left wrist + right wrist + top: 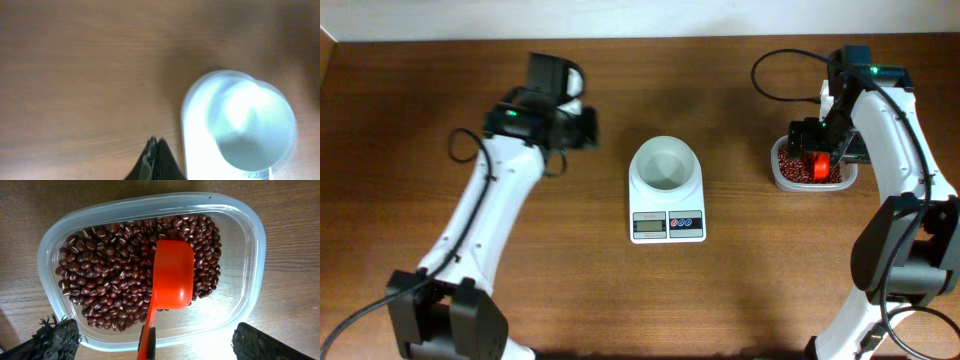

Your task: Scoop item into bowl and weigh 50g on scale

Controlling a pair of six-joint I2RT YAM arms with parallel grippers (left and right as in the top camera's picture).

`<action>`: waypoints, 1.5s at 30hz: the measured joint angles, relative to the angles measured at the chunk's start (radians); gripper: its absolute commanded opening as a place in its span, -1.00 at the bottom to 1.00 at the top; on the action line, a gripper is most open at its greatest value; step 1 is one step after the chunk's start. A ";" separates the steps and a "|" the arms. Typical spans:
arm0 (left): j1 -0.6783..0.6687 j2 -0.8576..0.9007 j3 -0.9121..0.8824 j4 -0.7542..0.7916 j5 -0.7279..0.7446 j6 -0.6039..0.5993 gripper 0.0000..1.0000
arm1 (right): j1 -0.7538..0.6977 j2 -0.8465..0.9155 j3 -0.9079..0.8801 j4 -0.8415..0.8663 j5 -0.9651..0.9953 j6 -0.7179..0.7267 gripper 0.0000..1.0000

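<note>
The white bowl (665,165) stands empty on the white scale (668,226) at the table's middle; both show blurred in the left wrist view, bowl (255,125) and scale (197,145). The red-brown beans (105,265) lie in a clear plastic container (250,240) at the right (782,178). An orange scoop (172,272) rests on the beans, its handle pointing up between my right fingers. My right gripper (155,332) is open wide above the container's far rim, also in the overhead view (817,150). My left gripper (155,150) (588,128) is shut and empty, left of the scale.
Bare wooden table lies around the scale and in front of it. The right arm's black cable (775,75) loops above the table behind the container. A pale wall edge runs along the back of the table.
</note>
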State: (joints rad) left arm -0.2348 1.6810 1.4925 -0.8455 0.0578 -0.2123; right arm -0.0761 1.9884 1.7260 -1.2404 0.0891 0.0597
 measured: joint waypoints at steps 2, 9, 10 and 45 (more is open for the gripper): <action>-0.111 -0.018 0.003 -0.099 0.000 0.060 -1.00 | 0.000 0.000 0.000 0.000 0.000 0.001 0.98; -0.434 -0.018 -0.063 -0.086 -0.032 0.142 -1.00 | 0.000 0.000 0.000 0.000 0.000 0.000 0.98; -0.470 -0.006 -0.085 -0.037 -0.055 0.145 -1.00 | 0.000 0.000 0.000 0.000 0.000 0.000 0.98; -0.590 0.291 -0.163 0.112 -0.215 0.221 -1.00 | 0.000 0.000 0.000 0.000 0.000 0.001 0.98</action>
State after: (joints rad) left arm -0.8246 1.9717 1.3296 -0.7338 -0.1570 0.0090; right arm -0.0761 1.9884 1.7260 -1.2404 0.0891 0.0605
